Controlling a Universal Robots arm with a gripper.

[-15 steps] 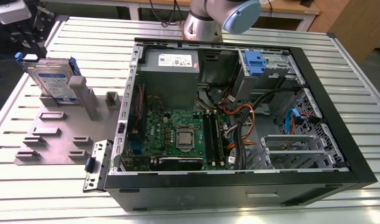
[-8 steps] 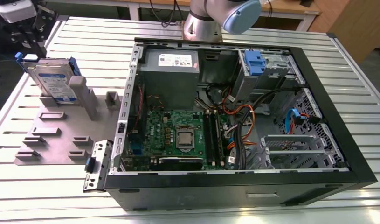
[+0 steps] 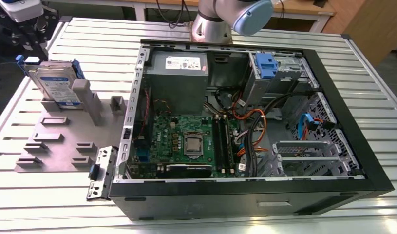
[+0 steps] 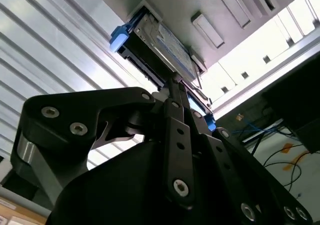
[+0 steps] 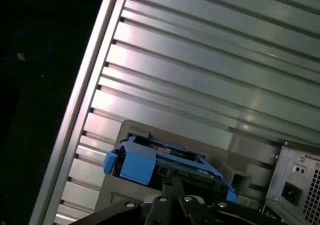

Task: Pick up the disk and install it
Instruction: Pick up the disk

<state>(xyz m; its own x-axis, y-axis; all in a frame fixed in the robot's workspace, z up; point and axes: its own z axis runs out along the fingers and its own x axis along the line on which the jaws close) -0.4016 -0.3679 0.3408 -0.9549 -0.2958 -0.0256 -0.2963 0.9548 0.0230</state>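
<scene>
- Gripper (image 4: 173, 85): hangs over the far corner of the table (image 3: 29, 195) on the exterior view's left, just above the disk; both wrist views look down its length onto the disk's upper edge; the claw is fully shut, but whether it has hold of anything cannot be told.
- Disk (image 3: 55, 85): stands on edge, leaning slightly, in a slot of the grey holder plate (image 3: 62, 141) near that same corner; blue rails on its edges; judged not yet lifted.
- Computer case (image 3: 250, 195): lies open on the table to the exterior view's right of the holder; the disk is well apart from it.
- Progress: judged at the approach to pick-up; both lifting and installing remain undone.
</scene>
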